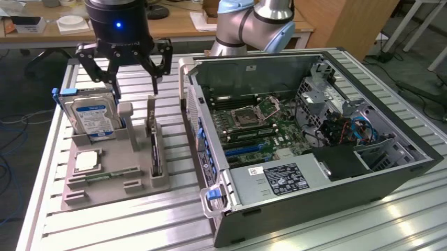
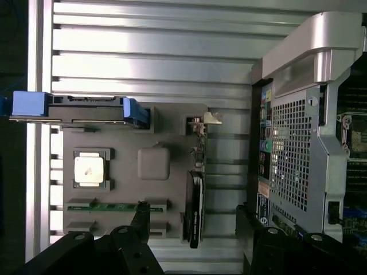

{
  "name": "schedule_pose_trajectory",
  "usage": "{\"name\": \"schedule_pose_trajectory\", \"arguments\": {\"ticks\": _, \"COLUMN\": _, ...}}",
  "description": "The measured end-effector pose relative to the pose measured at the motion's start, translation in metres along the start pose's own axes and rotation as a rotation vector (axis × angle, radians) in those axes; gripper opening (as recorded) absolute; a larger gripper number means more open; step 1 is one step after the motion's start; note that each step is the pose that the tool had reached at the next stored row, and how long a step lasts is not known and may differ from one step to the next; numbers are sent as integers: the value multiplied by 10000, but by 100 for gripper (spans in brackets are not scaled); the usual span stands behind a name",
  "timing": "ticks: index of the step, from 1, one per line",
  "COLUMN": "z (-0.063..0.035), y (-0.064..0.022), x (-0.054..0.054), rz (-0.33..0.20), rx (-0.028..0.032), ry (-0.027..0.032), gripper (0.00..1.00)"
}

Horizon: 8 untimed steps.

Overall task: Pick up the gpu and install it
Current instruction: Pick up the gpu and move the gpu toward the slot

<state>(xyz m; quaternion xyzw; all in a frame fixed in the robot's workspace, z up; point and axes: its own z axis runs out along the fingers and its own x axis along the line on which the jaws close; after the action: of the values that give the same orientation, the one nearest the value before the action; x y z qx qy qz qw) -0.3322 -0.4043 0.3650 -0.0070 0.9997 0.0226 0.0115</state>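
The gpu (image 1: 155, 149) stands on its long edge in a slot of the grey holder tray (image 1: 104, 191), its silvery end bracket pointing up at the back. From the wrist view the gpu (image 2: 195, 197) is a thin dark strip seen edge-on. My gripper (image 1: 135, 90) hangs open above the tray, straddling the card's line without touching it. In the wrist view the gripper (image 2: 194, 220) has one black finger on each side of the card, with a clear gap to both. The open computer case (image 1: 391, 183) lies at the exterior view's right, motherboard (image 1: 262, 130) exposed.
On the same tray stand a hard drive (image 1: 91, 117) with blue clips, a CPU (image 1: 87, 161) and a RAM stick (image 1: 104, 177). All rest on a ribbed metal table (image 1: 140, 230). The case's rear wall (image 2: 292, 149) is close beside the card. A desk (image 1: 175, 26) stands behind.
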Motion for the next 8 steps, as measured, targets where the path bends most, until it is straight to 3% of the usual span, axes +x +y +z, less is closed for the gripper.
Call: {"name": "schedule_pose_trajectory", "arguments": {"ticks": 8, "z": 60, "y": -23, "x": 2, "rz": 0, "rx": 0, "ry": 0, "gripper": 71}}
